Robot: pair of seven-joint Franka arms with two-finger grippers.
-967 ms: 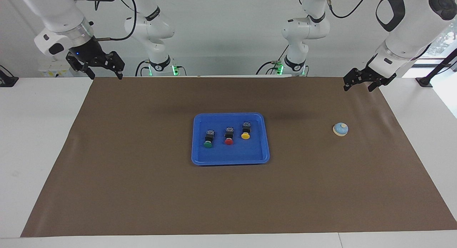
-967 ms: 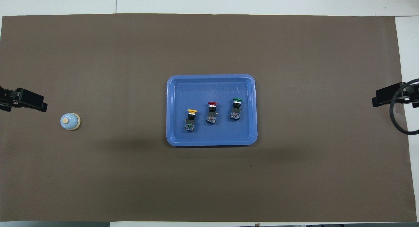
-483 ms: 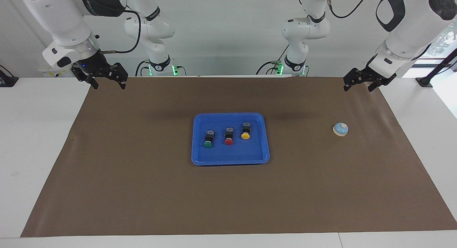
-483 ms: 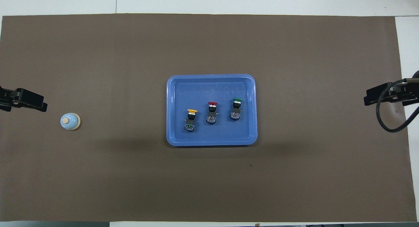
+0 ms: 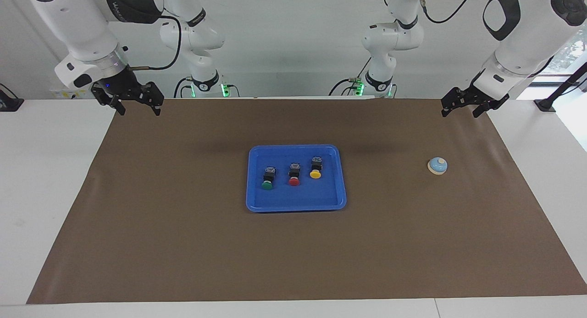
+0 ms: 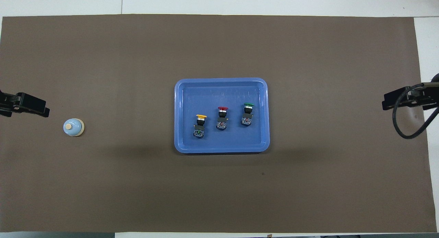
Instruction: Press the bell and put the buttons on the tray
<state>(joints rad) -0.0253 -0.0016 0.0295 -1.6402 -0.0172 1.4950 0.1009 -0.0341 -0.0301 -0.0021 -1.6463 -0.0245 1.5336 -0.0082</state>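
Right gripper (image 5: 135, 102): spread wide and empty, settling lower over the mat's corner than a second ago. Blue tray (image 5: 253, 203): holding green button (image 5: 268, 184), red button (image 5: 294, 181), yellow button (image 5: 315, 174); placing looks finished. Bell (image 5: 437, 165): sitting toward the left arm's end. Left gripper (image 5: 462, 105): spread, empty, waiting.

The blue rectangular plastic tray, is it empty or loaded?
Loaded. The blue rectangular plastic tray holds the green-capped, red-capped and yellow-capped push-button switches.
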